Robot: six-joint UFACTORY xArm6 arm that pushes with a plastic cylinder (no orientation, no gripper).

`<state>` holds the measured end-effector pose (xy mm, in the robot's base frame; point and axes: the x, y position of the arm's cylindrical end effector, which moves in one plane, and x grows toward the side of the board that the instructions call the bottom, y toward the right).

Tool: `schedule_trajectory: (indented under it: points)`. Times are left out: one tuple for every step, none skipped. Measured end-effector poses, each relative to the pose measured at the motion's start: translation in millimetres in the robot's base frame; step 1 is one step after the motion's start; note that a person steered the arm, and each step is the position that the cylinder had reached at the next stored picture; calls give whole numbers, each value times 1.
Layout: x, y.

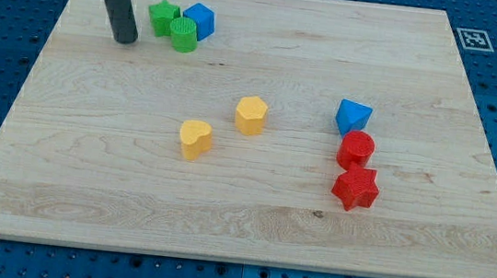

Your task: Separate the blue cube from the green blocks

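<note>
Camera view shows the blue plastic cube [200,20] near the top of the pale wooden board [249,222], touching the green plastic star block [162,16] on the cube's left and the green plastic cylinder [183,35] at its lower left. My tip [126,39], a dark rod with no jaws, rests left of the cube, apart from the star.

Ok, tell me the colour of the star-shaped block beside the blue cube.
Green: the star block, seen in the camera view, the only one.

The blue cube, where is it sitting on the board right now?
The blue cube sits near the view's top left, touching the green star and green cylinder; my tip is left of them.
</note>
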<state>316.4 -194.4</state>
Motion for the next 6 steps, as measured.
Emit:
schedule_trajectory:
  points:
    - [-8,38]
    - [-8,93]
    - [-16,115]
    - [-18,94]
    - [-22,70]
    - [-39,76]
